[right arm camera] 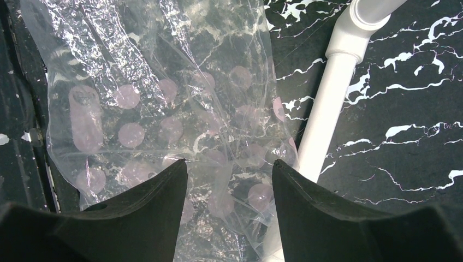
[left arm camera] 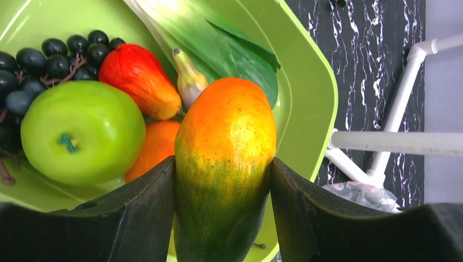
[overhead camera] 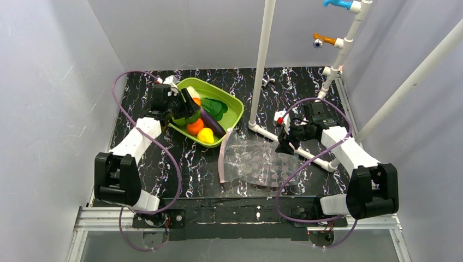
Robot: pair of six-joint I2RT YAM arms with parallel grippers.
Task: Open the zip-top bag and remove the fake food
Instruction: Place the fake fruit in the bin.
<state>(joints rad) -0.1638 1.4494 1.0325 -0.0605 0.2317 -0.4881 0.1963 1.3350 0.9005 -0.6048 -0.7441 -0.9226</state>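
Note:
The zip-top bag (overhead camera: 256, 162) lies flat on the black marbled table, its pinkish zip strip (overhead camera: 223, 155) along the left edge; I see no food in it. My left gripper (overhead camera: 180, 109) hangs over the lime-green tray (overhead camera: 236, 106), shut on an orange-yellow-green fruit (left arm camera: 224, 158). In the tray lie a green apple (left arm camera: 82, 131), a red fruit (left arm camera: 139, 79), dark grapes (left arm camera: 38, 60), an orange (left arm camera: 155, 144) and a leafy green (left arm camera: 213, 43). The top view also shows a purple eggplant (overhead camera: 213, 123) and a lemon (overhead camera: 206, 135). My right gripper (right arm camera: 229, 164) is open above the bag's right end (right arm camera: 164, 109).
A white pipe frame stands on the table: an upright pole (overhead camera: 262, 60) behind the bag and a low pipe (overhead camera: 295, 147) along the bag's right side, next to my right gripper. Blue (overhead camera: 338, 4) and orange (overhead camera: 325, 39) taps sit at the back right. Walls close in on three sides.

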